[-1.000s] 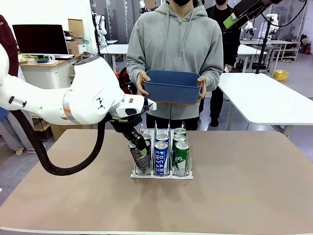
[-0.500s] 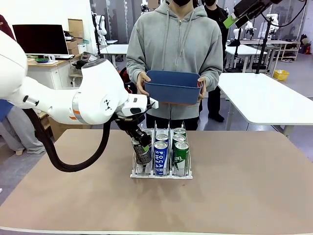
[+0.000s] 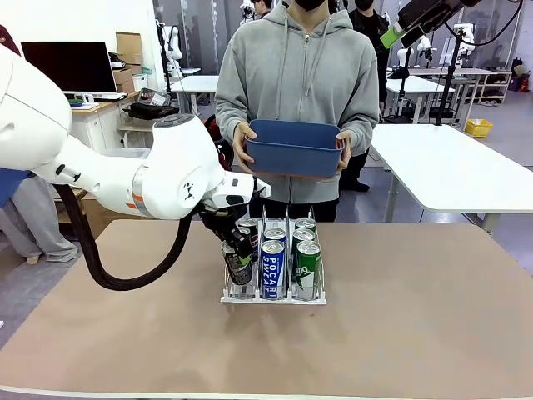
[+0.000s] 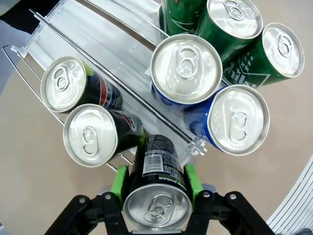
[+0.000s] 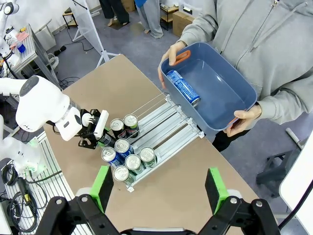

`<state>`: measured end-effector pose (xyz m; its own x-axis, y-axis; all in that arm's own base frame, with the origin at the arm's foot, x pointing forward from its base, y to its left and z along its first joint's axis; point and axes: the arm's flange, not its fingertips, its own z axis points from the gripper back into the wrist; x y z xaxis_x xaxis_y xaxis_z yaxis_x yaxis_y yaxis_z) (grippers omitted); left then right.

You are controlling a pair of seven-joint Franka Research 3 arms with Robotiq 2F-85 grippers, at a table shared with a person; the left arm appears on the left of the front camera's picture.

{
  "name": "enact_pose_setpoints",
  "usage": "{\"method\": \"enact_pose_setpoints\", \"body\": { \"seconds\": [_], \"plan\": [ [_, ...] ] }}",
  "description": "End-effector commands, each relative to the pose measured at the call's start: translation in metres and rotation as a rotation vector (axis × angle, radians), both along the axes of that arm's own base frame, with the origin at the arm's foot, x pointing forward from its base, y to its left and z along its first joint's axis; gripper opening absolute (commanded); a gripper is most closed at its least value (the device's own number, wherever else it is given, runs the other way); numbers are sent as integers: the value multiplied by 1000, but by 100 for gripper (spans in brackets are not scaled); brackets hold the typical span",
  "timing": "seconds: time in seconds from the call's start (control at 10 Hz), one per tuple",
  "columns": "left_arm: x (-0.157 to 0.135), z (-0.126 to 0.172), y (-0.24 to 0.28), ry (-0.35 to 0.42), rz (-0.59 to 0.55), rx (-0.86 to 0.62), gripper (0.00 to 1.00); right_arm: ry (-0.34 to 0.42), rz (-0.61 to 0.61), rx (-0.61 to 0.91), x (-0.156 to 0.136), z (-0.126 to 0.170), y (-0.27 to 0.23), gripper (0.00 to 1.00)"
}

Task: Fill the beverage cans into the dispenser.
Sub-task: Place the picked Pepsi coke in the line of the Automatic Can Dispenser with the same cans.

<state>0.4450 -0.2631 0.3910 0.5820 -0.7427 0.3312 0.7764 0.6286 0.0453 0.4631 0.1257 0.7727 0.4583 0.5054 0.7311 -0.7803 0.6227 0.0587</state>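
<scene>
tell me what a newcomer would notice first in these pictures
The left claw is shut on a black can, tilted at the near end of the dispenser's left lane. Across the table a person holds a blue bin with one blue can lying inside.

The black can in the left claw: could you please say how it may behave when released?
The black can looks rigid, so it probably will not deform in the left claw. Tall and slim, it could tip if released tilted. Being round, it would likely roll if it fell outside the dispenser.
</scene>
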Motion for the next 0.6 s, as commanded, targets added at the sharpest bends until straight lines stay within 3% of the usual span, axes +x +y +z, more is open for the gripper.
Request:
{"method": "enact_pose_setpoints", "body": {
  "seconds": [0.0,0.2,0.3,0.4,0.5],
  "plan": [
    [17,-5,7,-5,13,16,58,2,4,9,-2,-3,0,100],
    [16,-14,3,82,7,-1,58,2,4,9,-2,-3,0,100],
    [17,-13,6,82,-30,16,58,2,4,9,-2,-3,0,100],
    [16,-12,7,91,-35,21,75,2,4,9,-2,-3,0,100],
    [13,-8,8,93,-17,10,78,2,4,9,-2,-3,0,100]
  ]
}}
